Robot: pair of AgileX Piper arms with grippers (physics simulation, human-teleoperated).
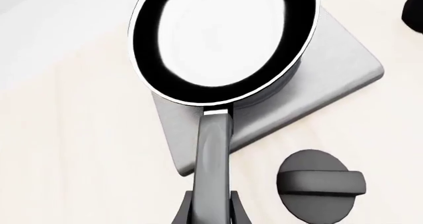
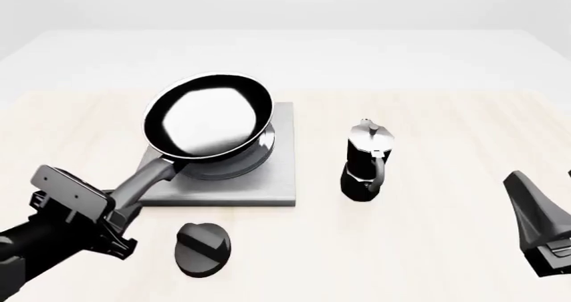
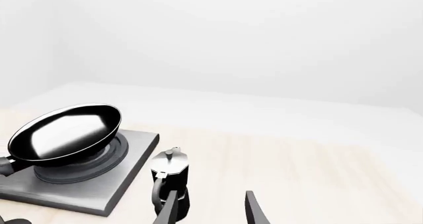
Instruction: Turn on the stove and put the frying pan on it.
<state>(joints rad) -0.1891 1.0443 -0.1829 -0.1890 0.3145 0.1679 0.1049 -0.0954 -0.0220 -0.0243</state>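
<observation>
The left pincer point(image 2: 114, 223) is pinching the handle end of the frying pan point(image 2: 208, 115). The pan hangs tilted over the stove point(image 2: 267, 178); its handle runs toward 7 o'clock. The right pincer point(image 3: 210, 209) is spread, well apart at 4 o'clock.

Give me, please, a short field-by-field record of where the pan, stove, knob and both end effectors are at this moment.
pan: over the stove rings, tilted; contact unclear
stove: flat on the table
knob: on the table, near side of the stove
coffee pot: upright, right of the stove
left end effector: shut on the pan handle
right end effector: open, holding nothing, pointing toward the coffee pot
</observation>
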